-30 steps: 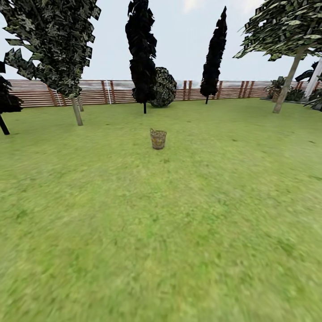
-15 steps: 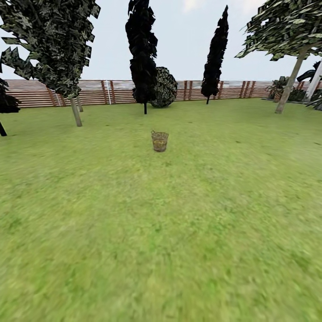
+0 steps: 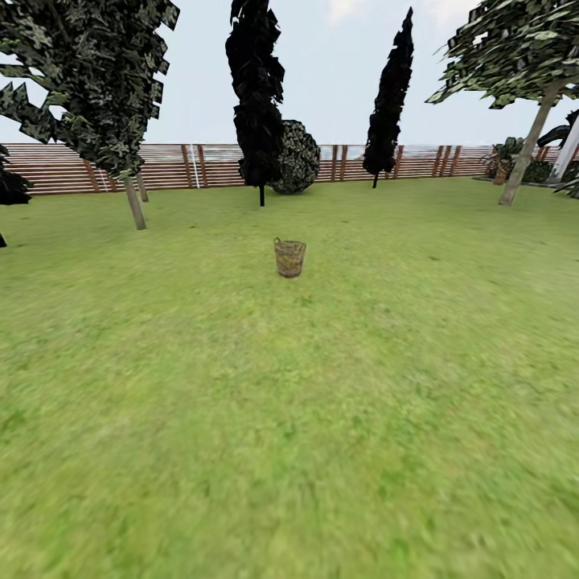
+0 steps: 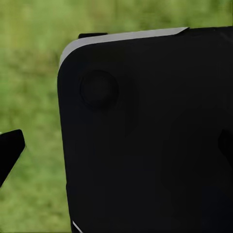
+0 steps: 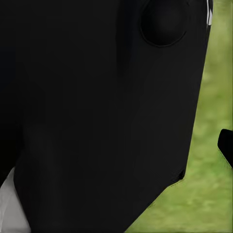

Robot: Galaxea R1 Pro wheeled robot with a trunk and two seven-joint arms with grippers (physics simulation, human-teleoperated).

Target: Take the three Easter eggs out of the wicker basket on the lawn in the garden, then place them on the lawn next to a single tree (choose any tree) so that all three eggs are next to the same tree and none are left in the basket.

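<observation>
Out on the lawn, well ahead of you, one wicker basket stands upright in open grass, its long axis vertical and its open mouth facing the sky; at this range its contents cannot be made out, so no egg can be counted. Behind it a slatted wooden fence closes the garden. Two broad-crowned trees frame the scene: one tree back left of the basket with a straight pale trunk, the other far right with a leaning trunk. Two dark conical trees rise near the fence, with one round bush beside the nearer one. Your wrist cameras look down at blurred grass past a black rounded panel, seen again on the right wrist. A dark tip pokes in at the edge of the left wrist view, another in the right; you cannot tell whether either gripper is open or closed.
</observation>
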